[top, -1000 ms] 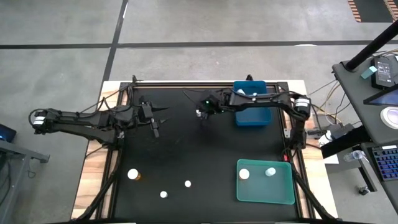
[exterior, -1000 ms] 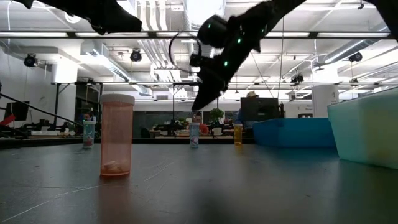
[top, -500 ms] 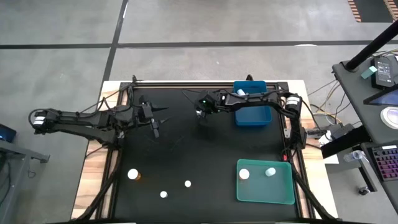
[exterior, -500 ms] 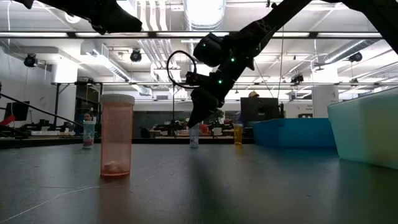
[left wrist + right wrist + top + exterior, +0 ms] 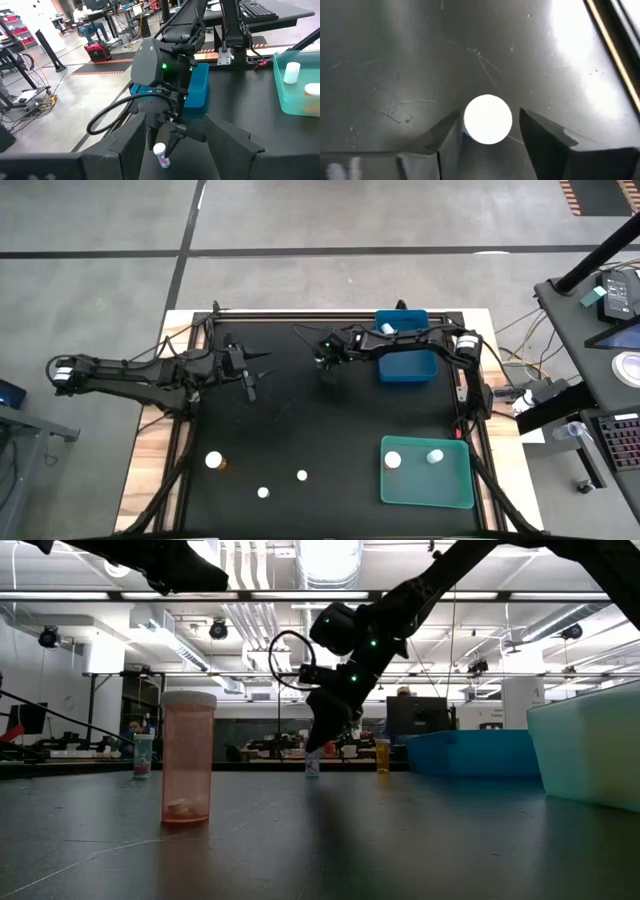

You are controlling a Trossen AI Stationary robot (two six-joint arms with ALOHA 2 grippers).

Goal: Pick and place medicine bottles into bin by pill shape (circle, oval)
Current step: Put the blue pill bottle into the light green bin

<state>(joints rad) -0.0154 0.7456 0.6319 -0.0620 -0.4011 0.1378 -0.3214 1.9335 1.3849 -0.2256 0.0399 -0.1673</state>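
Small bottle (image 5: 160,154) standing upright on the black tabletop (image 5: 300,430), white ridged cap, clear body with something pinkish inside. Toward the near edge, three more stand well apart: an amber-bodied one (image 5: 214,461) with a white cap, upright, pale pills at its bottom in the low view, then two white-capped ones (image 5: 263,493) and (image 5: 301,475). Two white-capped bottles (image 5: 393,461) and (image 5: 434,456) sit in the green bin (image 5: 462,492). One more (image 5: 386,329) lies in the blue bin (image 5: 425,367), partly hidden.
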